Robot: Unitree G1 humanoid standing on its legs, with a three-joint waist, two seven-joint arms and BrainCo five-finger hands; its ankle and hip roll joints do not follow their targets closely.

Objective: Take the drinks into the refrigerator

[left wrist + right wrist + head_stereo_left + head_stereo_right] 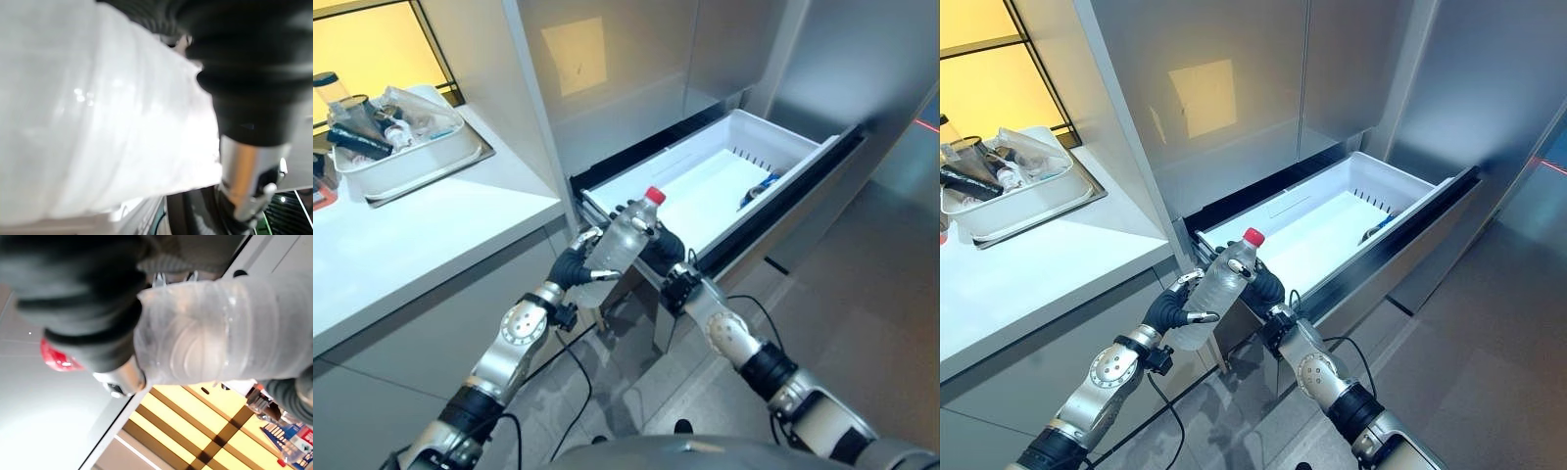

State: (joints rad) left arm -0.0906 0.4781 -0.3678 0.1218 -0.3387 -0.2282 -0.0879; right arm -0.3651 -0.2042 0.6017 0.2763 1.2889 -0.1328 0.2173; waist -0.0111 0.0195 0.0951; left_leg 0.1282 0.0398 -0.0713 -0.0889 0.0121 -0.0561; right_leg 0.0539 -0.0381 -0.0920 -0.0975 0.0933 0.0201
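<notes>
So the robot's mid-carry here: the left hand (576, 266) is spread open, letting go, and the right hand (662, 253) has its fingers wrapped round a clear bottle (619, 247) with a red cap (654, 195), held tilted just at the near edge of the open fridge drawer (705, 186). Next move looks like reaching forward over the rim and lowering it in, clear of the blue item (759, 188) already inside. No readable label anywhere.
</notes>
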